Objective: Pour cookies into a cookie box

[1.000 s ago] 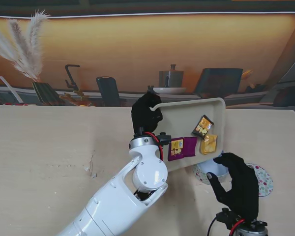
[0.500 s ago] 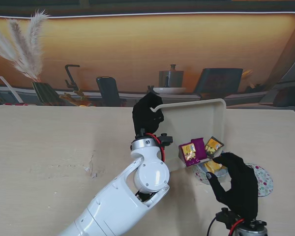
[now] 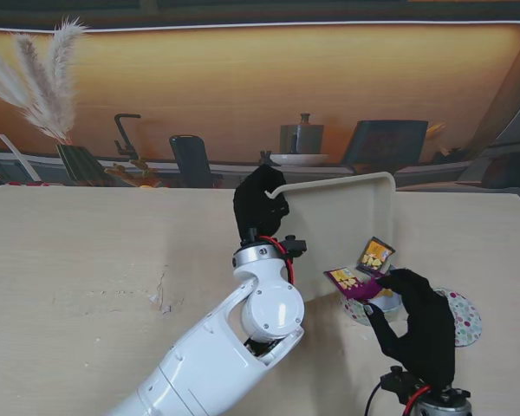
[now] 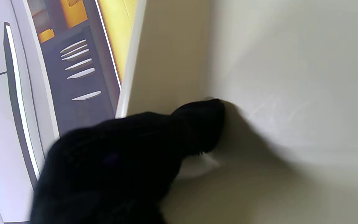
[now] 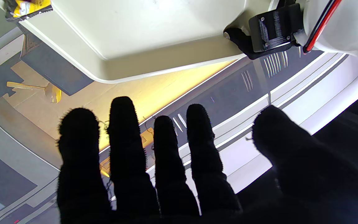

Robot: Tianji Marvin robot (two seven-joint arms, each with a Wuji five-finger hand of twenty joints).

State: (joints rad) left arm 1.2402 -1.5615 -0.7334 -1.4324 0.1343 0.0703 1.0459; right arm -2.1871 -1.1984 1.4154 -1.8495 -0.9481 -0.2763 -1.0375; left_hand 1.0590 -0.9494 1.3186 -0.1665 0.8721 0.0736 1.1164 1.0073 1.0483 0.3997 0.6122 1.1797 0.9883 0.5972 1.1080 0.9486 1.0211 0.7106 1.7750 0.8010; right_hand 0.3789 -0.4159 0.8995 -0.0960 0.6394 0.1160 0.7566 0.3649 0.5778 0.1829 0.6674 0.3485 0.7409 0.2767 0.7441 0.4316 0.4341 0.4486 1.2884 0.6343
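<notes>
Pale wooden table [image 3: 87, 260], with a thin dark crack [image 3: 162, 290] in its left half. Beyond the table's far edge, a backdrop in orange glow. Past the table's far-left corner, feathery pampas plumes [image 3: 43, 78]. Along the table's far edge, from left: a dark tap [image 3: 124, 130], a dark chair-like shape [image 3: 191, 160], a lidded metal pot [image 3: 302, 136] on a pale dish [image 3: 299, 159], then a dark slanted panel [image 3: 386, 143].
</notes>
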